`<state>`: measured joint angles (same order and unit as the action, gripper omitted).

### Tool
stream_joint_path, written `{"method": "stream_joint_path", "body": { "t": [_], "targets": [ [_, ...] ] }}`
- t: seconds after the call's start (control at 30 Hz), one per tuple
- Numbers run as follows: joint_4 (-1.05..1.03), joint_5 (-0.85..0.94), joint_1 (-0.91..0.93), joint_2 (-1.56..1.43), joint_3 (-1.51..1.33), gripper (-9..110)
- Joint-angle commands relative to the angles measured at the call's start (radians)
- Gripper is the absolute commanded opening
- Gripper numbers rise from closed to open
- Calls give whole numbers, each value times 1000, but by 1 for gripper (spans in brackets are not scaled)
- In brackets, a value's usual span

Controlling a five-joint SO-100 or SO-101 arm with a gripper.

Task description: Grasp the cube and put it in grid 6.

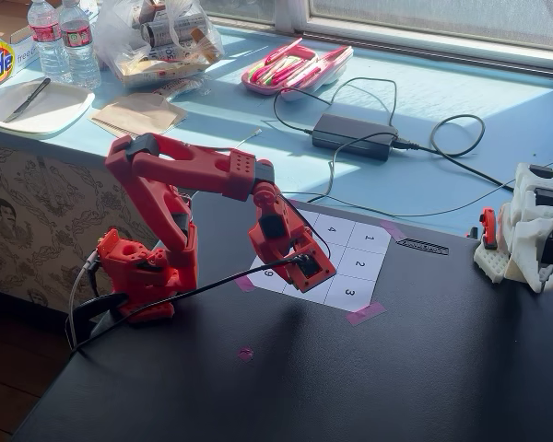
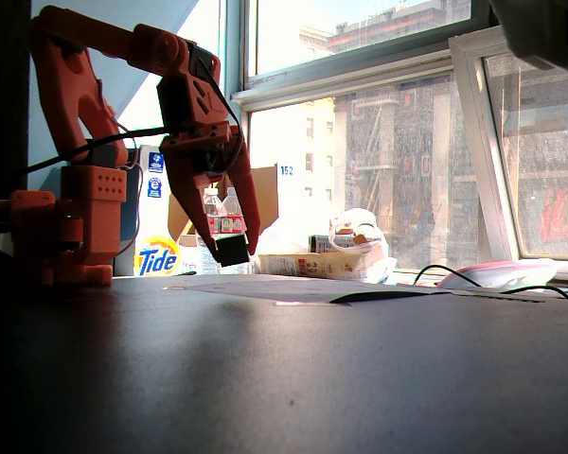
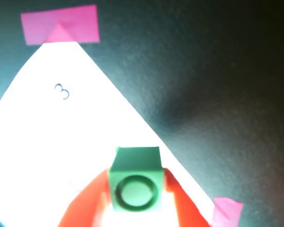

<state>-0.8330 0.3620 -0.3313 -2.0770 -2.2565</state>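
Now clamped between the red two-finger gripper [image 3: 135, 189] jaws, small bright green cube [image 3: 135, 182] with round mark, lifted clear above the white numbered grid sheet [image 1: 355, 262] near its front edge, close to the black table's [image 1: 350, 387] middle

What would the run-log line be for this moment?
phase: carry | end effector: shut on cube | cube: lifted off table, above numbered sheet near its edge | cell 6: hidden | placed: not yet
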Motion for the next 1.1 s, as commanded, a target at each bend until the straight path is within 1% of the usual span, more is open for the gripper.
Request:
{"method": "stream_joint_path", "body": {
  "t": [0.0, 0.23, 0.4, 0.53, 0.67, 0.7, 0.77, 0.97, 1.07],
  "targets": [
    [44, 14, -18, 6, -12, 0],
    [153, 91, -52, 9, -101, 0],
    [225, 112, -64, 9, -100, 0],
    [206, 118, -91, 54, -34, 0],
    [215, 129, -98, 78, -29, 1],
    [216, 133, -98, 80, -31, 3],
    [210, 135, -98, 81, -32, 16],
    [160, 138, -101, 57, -35, 32],
    [144, 144, -95, 9, -37, 35]
  ]
}}
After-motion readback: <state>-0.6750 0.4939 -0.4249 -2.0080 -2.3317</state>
